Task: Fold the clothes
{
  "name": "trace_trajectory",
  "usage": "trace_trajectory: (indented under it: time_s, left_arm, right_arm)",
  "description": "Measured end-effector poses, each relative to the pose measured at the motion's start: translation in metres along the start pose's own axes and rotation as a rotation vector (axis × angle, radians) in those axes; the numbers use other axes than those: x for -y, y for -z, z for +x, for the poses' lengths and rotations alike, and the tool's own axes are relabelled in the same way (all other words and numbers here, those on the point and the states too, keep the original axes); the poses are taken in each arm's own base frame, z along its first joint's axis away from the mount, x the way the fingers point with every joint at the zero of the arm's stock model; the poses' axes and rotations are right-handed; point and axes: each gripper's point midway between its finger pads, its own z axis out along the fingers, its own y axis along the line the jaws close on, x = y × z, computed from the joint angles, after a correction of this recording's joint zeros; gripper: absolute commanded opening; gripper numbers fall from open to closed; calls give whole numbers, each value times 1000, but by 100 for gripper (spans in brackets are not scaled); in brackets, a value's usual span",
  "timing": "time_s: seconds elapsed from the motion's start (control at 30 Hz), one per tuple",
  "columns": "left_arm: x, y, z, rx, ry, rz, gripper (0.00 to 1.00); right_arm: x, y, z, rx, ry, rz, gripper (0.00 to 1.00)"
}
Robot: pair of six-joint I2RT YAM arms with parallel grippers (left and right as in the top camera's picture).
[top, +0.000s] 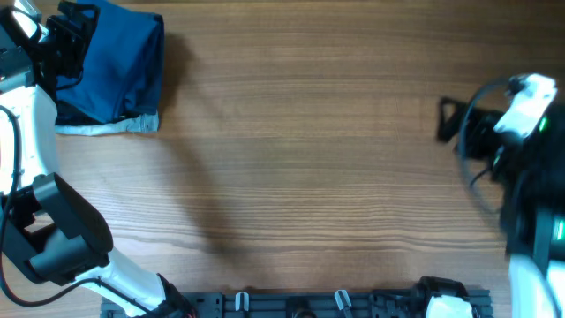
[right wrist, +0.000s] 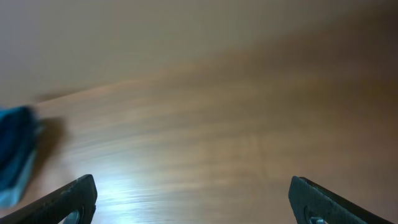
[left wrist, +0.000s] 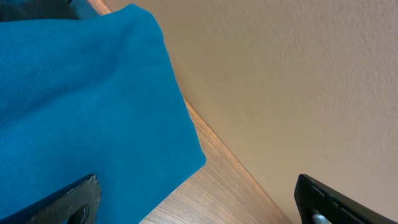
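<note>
The left pincer (top: 71, 40) stands wide open and grips nothing. In the left wrist view, its two dark fingers (left wrist: 68, 202) are far apart at the bottom corners. It hangs over the clothes (top: 119, 62), and I cannot tell if one finger touches the fabric. The clothes are a blue bundle of soft cloth at the far left corner of the counter (top: 309, 132). Seen from the left wrist, the cloth (left wrist: 81, 93) fills the left side and ends close to the counter's edge. A plain beige surface (left wrist: 298, 74) lies beyond that edge. From above, a darker layer with a pale edge (top: 106, 127) shows at the near side of the bundle.

The right pincer (top: 448, 119) is also fully open and holds nothing. It is at the right side of the counter, well apart from the clothes, with only bare wood between its fingers (right wrist: 323, 199). In the right wrist view, a small blurred piece of blue cloth (right wrist: 15, 149) shows at the left border.

A black rail (top: 291, 303) runs along the near edge of the counter.
</note>
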Motion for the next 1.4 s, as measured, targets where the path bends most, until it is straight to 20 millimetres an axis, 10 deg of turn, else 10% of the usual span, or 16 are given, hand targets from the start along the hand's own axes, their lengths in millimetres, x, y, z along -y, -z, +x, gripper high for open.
trace_trajectory:
  time_s: [0.17,0.33,0.9,1.4]
  left_arm:
    - [0,0,0,0,0,0,100]
    - [0,0,0,0,0,1,100]
    - [0,0,0,0,0,0,100]
    - [0,0,0,0,0,0,100]
  right_arm:
    - [-65,95,-16,286,214,-195,100]
    - [-60,161,-1,552,247,-241,100]
    - [-3,4,91,664,173,-128,100]
    - [32,-35,144,486,104,-15,100]
